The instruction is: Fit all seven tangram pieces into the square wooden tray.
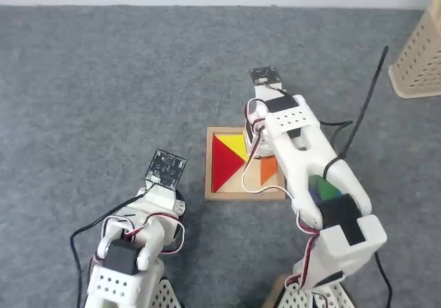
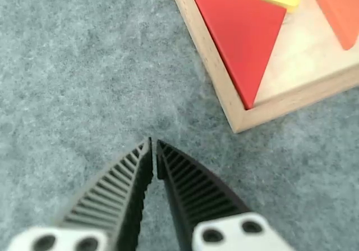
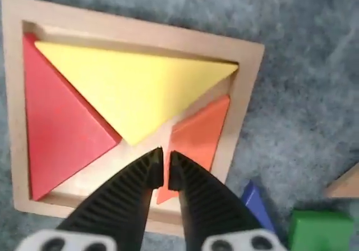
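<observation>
High view, right arm (image 1: 310, 158) overlapping tray (image 1: 209, 165), orange piece (image 1: 269, 171) part-hidden

High view looked steeply down over the table (image 1: 96, 74), left wrist view sat close beside a tray (image 2: 216, 65) corner, right wrist view hung close above it, seemingly near-vertical, all three shared the tray.

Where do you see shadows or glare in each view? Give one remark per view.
High view: soft, even light; only faint shadows fall on the carpet. Left wrist view: the red piece looks matte, with no glare. Right wrist view: the yellow piece shows a mild sheen toward one end, and a thin shadow lines the tray wall beside it.
</observation>
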